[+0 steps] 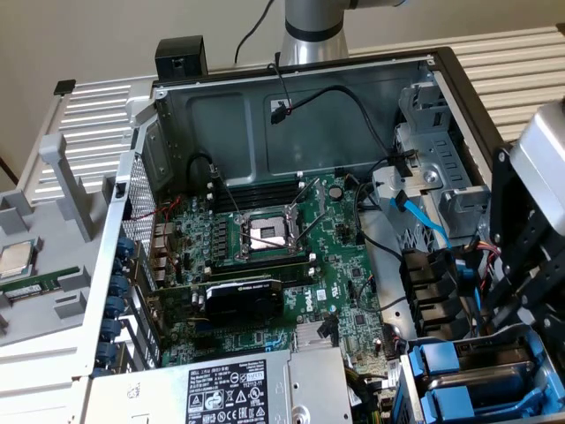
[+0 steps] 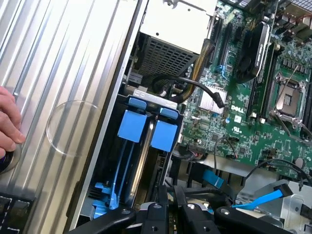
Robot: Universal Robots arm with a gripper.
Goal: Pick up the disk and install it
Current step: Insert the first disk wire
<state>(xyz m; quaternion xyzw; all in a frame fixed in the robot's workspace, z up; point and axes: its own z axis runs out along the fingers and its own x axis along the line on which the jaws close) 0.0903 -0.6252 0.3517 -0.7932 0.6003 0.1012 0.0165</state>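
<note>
One gripper (image 2: 169,197) hangs low over the drive bay (image 2: 151,96) of the open computer case (image 1: 309,106); whether it pinches anything I cannot tell. Just ahead of it, two blue-fronted carriers stand side by side. The disk (image 2: 163,135) is the one toward the motherboard (image 2: 253,97), with the other carrier (image 2: 132,124) close beside it. Further out, a person's hand (image 2: 9,124) rests on the ribbed table (image 2: 58,58).
</note>
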